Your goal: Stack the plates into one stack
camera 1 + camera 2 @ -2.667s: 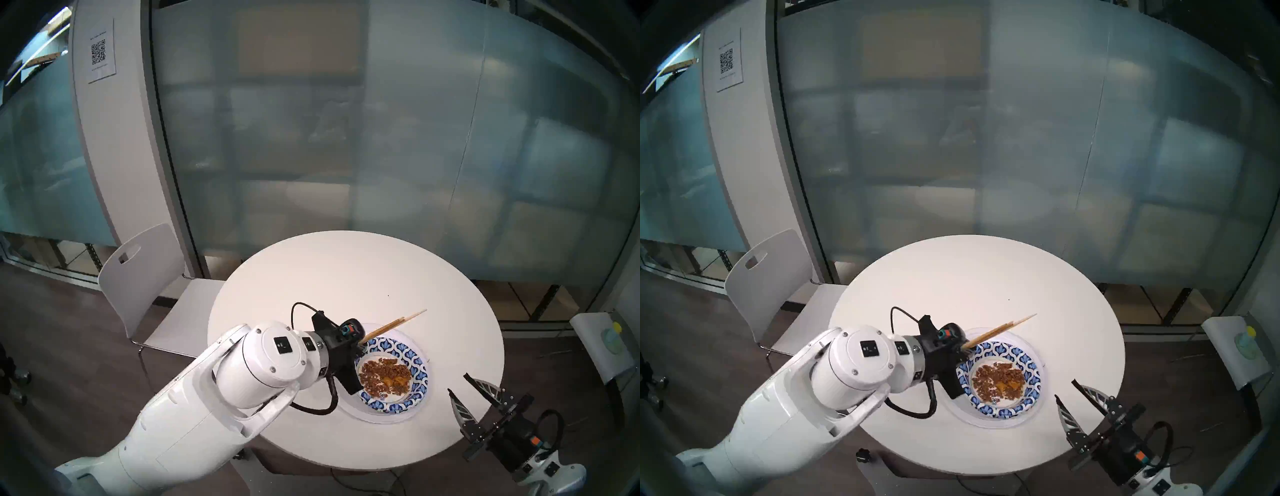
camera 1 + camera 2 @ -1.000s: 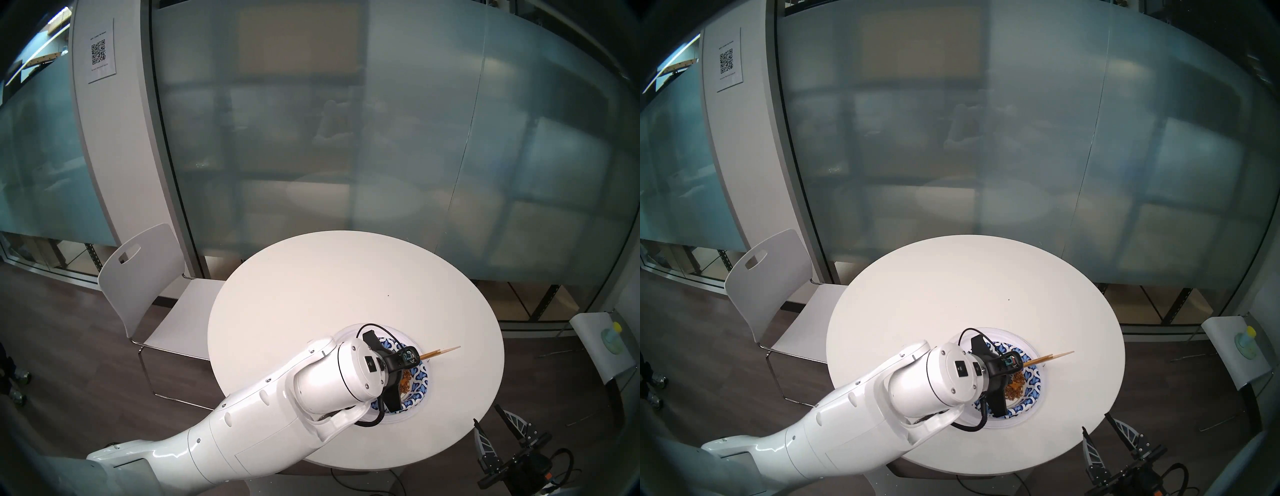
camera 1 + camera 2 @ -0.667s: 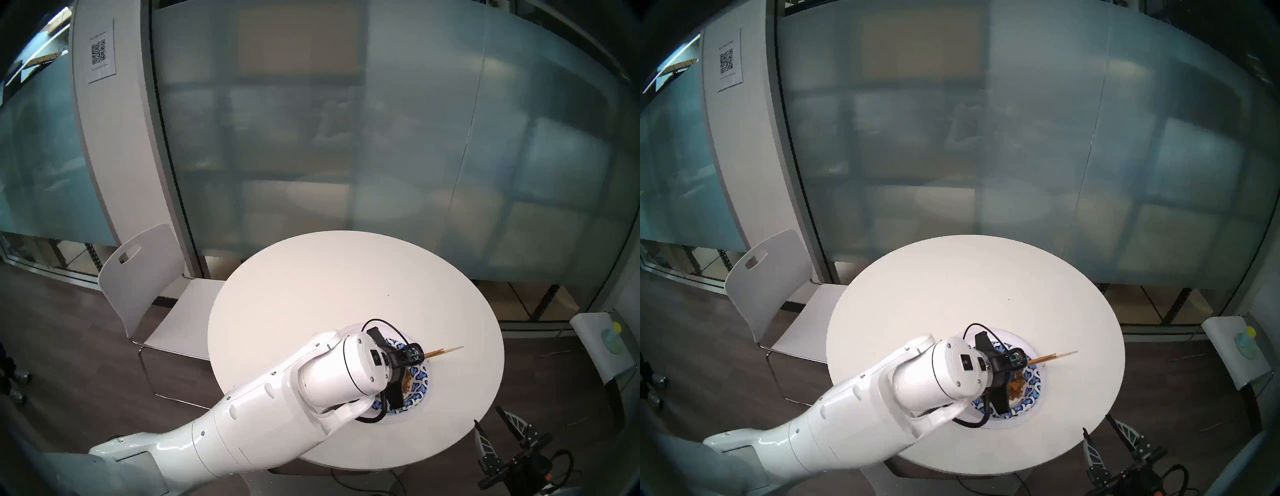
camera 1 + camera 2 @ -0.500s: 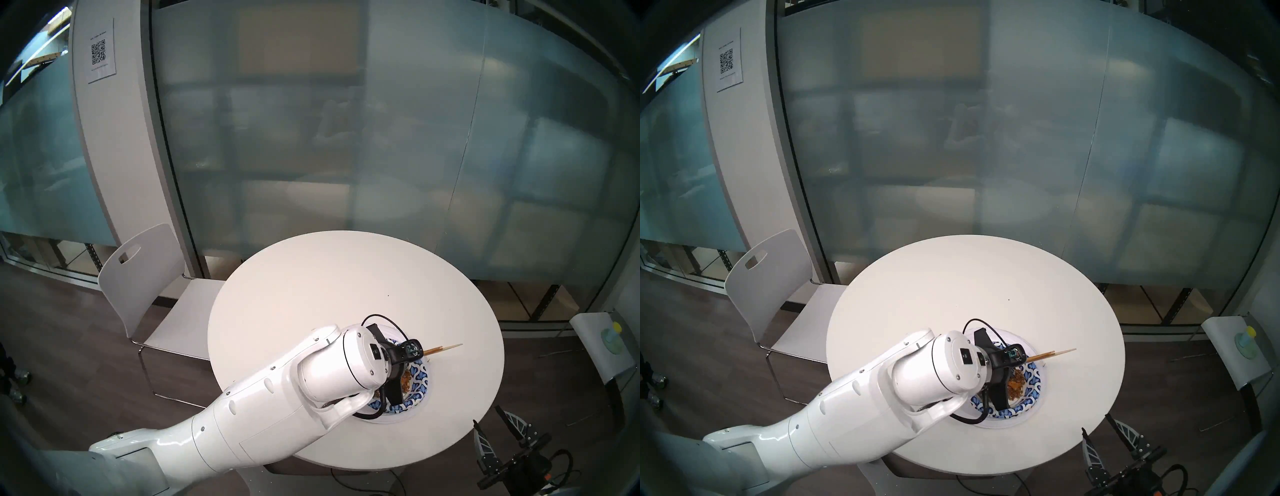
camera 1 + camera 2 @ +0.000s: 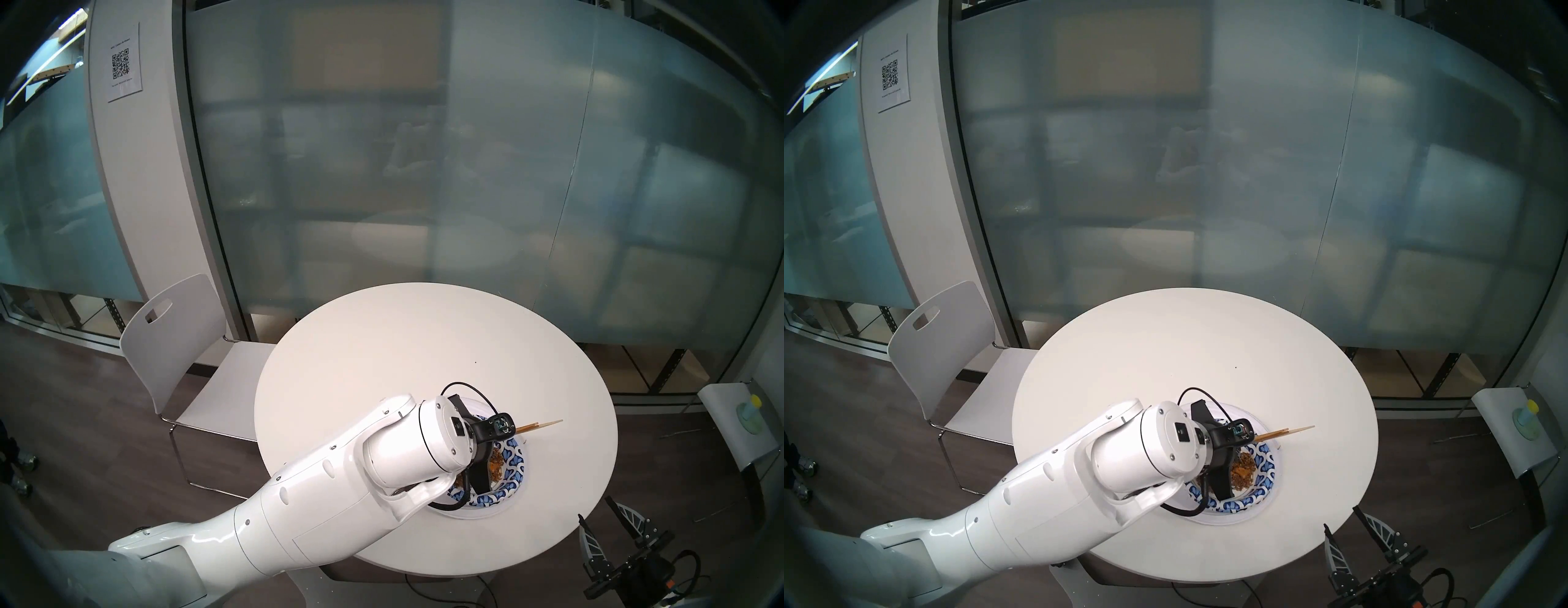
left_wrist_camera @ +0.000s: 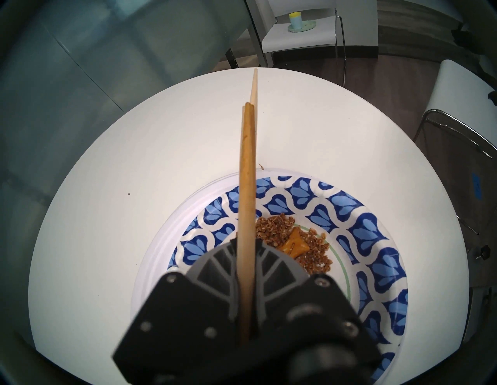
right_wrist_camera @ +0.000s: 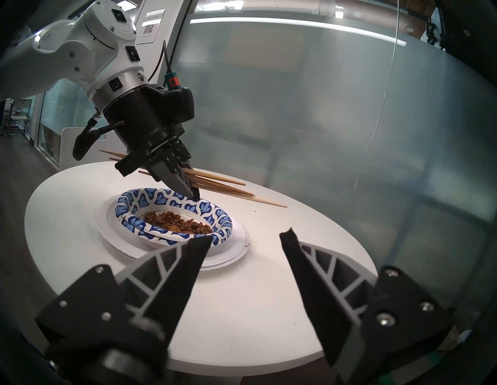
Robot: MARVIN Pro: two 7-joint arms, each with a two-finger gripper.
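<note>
Right wrist view: left gripper (image 7: 194,194) fingers clamping wooden chopsticks (image 7: 228,189) over the stacked petal-pattern plates (image 7: 172,215) on the table (image 7: 242,295), needing a level carry clear; right gripper (image 7: 244,242) fingers standing apart.

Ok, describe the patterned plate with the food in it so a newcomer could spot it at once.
Start at the round white table. Toward its near right side lies a stack of plates, under the left gripper, which is shut on chopsticks. The top plate is the smaller, deeper one with a blue-and-white petal rim, holding brown crumbs; the plates beneath are plain white.
</note>
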